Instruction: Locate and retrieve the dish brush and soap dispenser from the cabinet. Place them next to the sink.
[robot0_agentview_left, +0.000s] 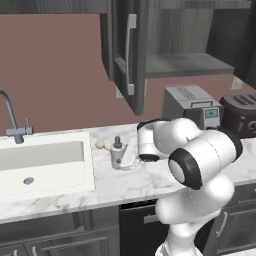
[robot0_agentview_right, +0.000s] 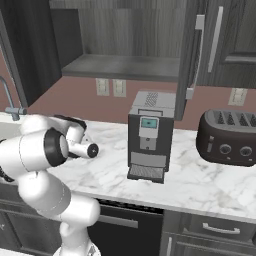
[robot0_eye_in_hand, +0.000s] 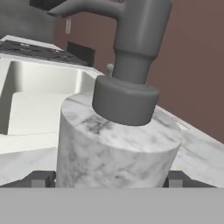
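Soap bottle upright on the bench beside the sink, my gripper spread around it.

I see the small grey-white marbled cylindrical soap dispenser (robot0_agentview_left: 117, 154) with its dark pump top standing on the white marble bench (robot0_agentview_left: 150, 182), just right of the white rectangular sink (robot0_agentview_left: 45, 162), whose basin holds nothing but its round drain. The tan wooden dish brush (robot0_agentview_left: 102, 145) lies on the bench just behind and left of the bottle, close to the sink rim. My gripper (robot0_eye_in_hand: 107, 180) sits low at the bottle; one dark fingertip shows on either side of its body, spread wide; contact I cannot judge. The dark grey wood-grain wall cabinet (robot0_agentview_left: 165, 35) stands open, its shelf bare.
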